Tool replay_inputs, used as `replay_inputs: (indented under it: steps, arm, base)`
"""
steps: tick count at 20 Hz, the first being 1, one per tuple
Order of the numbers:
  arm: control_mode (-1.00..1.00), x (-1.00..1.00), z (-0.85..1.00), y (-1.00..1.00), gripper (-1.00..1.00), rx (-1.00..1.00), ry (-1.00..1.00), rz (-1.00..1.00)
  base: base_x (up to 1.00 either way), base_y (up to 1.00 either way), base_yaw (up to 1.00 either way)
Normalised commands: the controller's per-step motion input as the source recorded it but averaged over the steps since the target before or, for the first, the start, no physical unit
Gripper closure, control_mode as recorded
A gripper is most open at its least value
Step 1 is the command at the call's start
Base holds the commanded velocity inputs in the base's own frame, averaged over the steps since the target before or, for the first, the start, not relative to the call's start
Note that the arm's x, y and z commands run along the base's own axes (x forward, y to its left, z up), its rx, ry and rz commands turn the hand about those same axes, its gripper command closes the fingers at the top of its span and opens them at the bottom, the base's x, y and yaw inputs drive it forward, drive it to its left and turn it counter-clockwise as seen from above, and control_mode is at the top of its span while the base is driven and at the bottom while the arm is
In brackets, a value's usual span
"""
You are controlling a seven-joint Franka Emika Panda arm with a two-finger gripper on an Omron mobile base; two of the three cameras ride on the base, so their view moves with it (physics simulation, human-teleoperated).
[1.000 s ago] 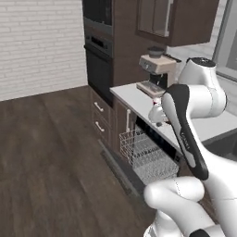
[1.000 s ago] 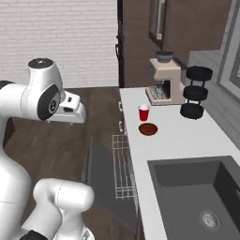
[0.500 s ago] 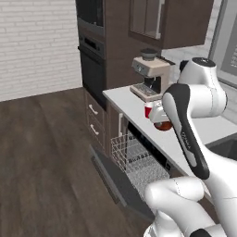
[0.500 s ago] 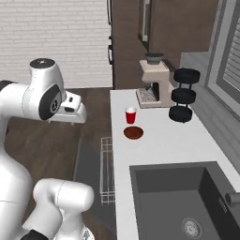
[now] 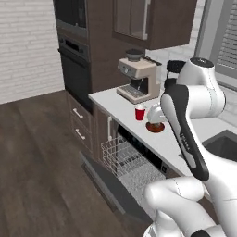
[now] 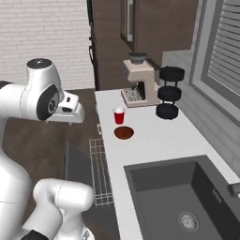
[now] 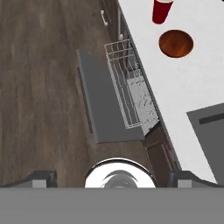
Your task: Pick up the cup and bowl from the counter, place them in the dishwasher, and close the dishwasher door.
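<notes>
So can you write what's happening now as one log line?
gripper: open, empty | cup, bowl: on counter | dishwasher door: down | rack: out

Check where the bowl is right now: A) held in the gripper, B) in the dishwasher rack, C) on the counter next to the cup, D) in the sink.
C: the bowl sits on the white counter just in front of the red cup, with the dishwasher rack pulled out below.
</notes>
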Motion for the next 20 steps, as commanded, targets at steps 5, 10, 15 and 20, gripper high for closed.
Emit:
replay_inputs:
  steps: [5, 10, 15, 20]
  arm:
    - [1.0, 0.0, 0.0, 0.0, -1.0, 0.0, 0.0, 0.0]
    - [1.0, 0.0, 0.0, 0.0, -1.0, 0.0, 0.0, 0.0]
    - [-1.0, 0.55, -0.24, 0.02, -1.0, 0.0, -0.01, -0.08]
    - [-1.0, 0.86, -0.31, -0.01, -1.0, 0.0, 0.0, -0.03]
  base:
    - [0.33, -0.19, -0.45]
    - [0.12, -0.24, -0.2]
    - [0.0, 0.0, 0.0]
    - [0.0, 0.0, 0.0]
